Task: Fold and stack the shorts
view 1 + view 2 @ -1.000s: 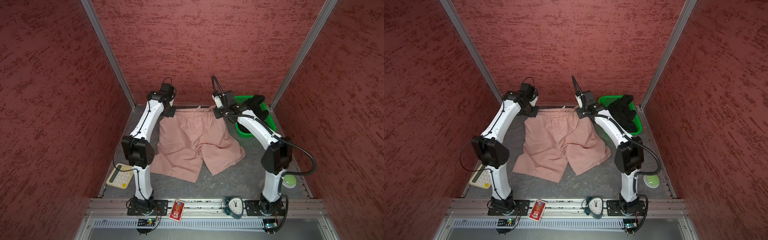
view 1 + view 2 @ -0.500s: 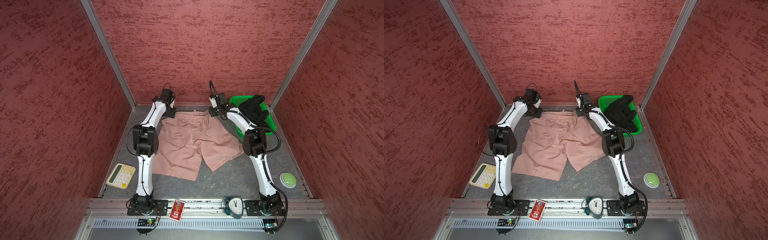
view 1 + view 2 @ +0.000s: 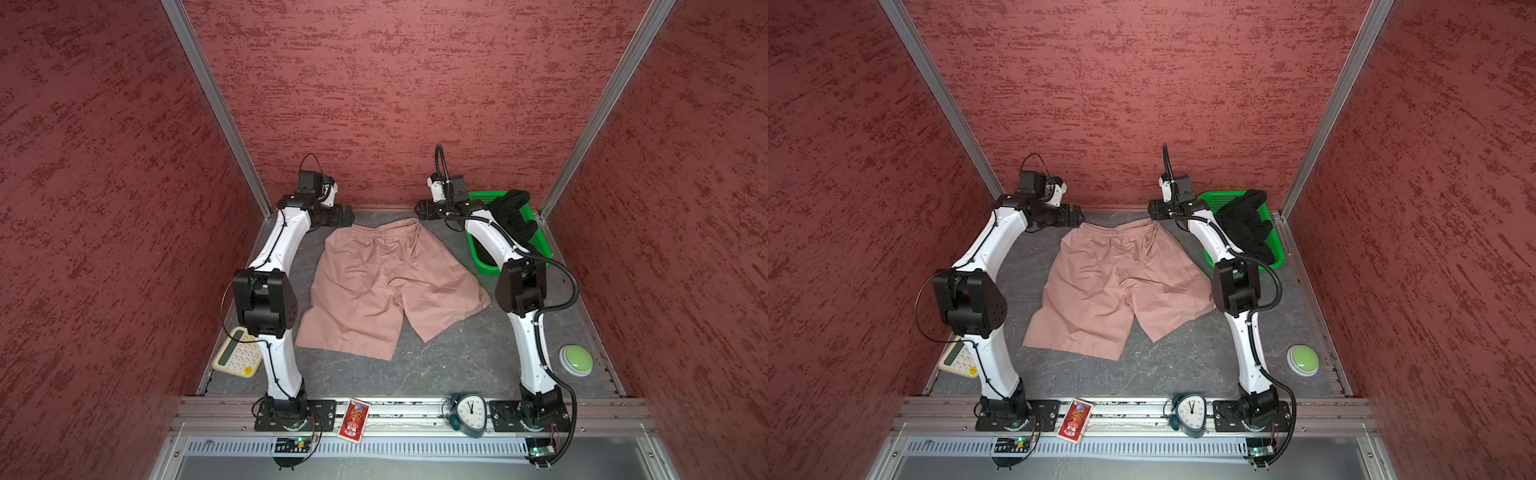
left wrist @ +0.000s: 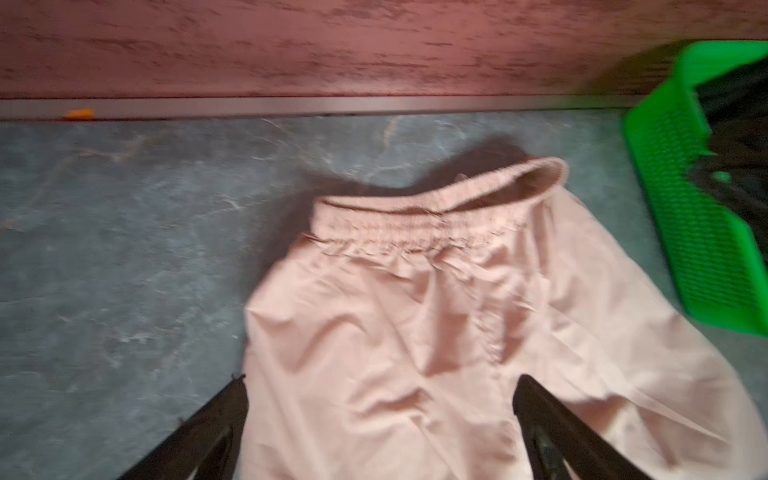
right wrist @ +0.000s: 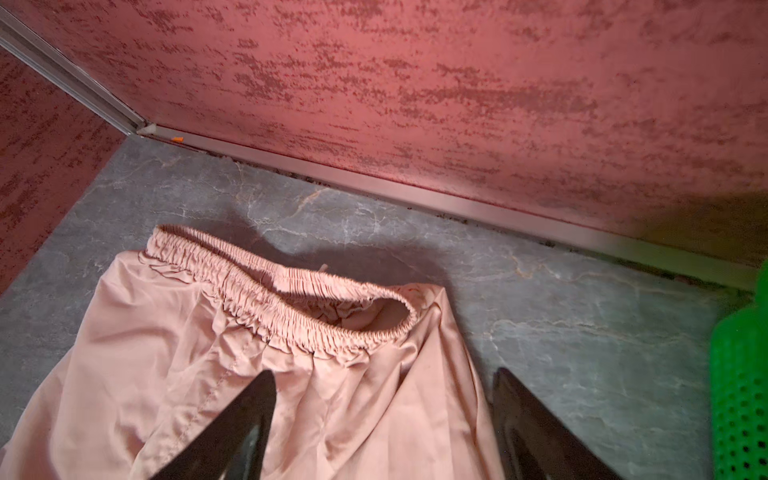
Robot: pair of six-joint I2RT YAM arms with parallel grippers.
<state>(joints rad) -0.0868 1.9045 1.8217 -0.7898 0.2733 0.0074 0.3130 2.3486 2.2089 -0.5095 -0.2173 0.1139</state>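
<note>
The table (image 3: 457,365) is a grey surface with pale veins like marble. It is closed on three sides by dark red walls (image 3: 395,104) of rough, speckled texture, joined by metal corner rails (image 3: 220,112). The pink shorts (image 3: 386,282) lie unfolded in the middle of it. Their fabric is thin and wrinkled, the gathered elastic waistband (image 5: 291,307) is toward the back wall, and both legs are spread toward the front. The black shorts (image 3: 509,212) hang over the green mesh basket (image 3: 486,266) in the back right corner. The left gripper (image 4: 378,382) and the right gripper (image 5: 384,378) hover beside the two waistband ends, jaws apart, holding nothing.
</note>
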